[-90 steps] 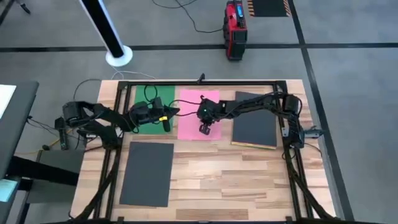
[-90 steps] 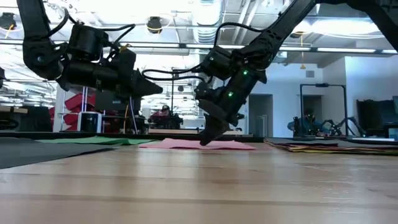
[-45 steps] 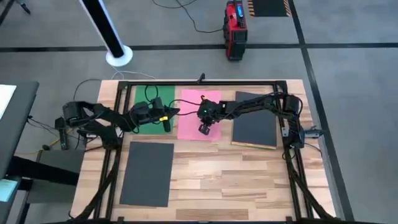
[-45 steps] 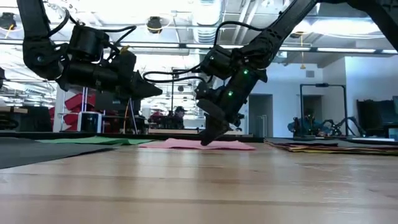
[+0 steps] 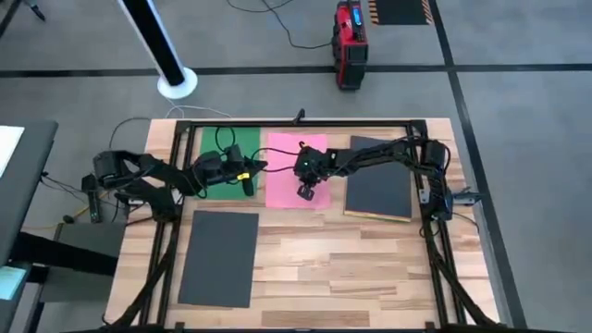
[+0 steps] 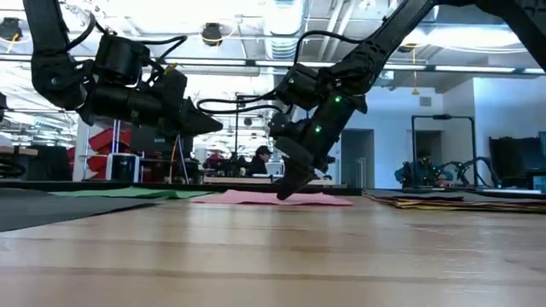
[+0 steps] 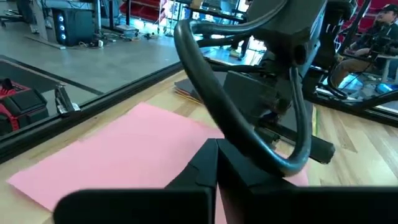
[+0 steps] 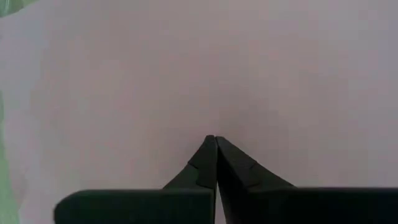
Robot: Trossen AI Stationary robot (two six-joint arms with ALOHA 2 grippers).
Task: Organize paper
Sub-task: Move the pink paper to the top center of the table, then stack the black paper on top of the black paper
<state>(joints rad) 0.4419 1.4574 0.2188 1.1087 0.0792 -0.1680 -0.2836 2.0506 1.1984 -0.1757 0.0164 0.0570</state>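
The right end effector [image 5: 303,191], fingers pressed together and holding nothing, rests its closed tips on the pink sheet [image 5: 296,157], near the edge of that sheet closest to the desk's front; the low view shows the tips meeting the paper. The left end effector [image 5: 246,183], likewise closed and empty, hangs above the green sheet [image 5: 215,145], which lies just beside the pink sheet on its left-arm side.

On the pink sheet's other side, close by, a dark grey sheet [image 5: 379,180] tops a small stack; a yellow edge [image 5: 375,215] shows along the stack's front. A second dark grey sheet [image 5: 220,257] lies alone, corner to corner with the pink sheet, toward the desk's front.

Handling, as a judgement: each sheet looks thin, light, limp and flat to the wooden desk [image 5: 370,268], leaving no raised edge for a pinch. Pressing down and sliding seems the workable hold; a sheet pushed past the desk edge or buckled upward would offer a lip to pinch. The paper surfaces appear matte and plain, all rectangles of equal size; the planked desk looks smooth, so sheets should slide readily and may skew.
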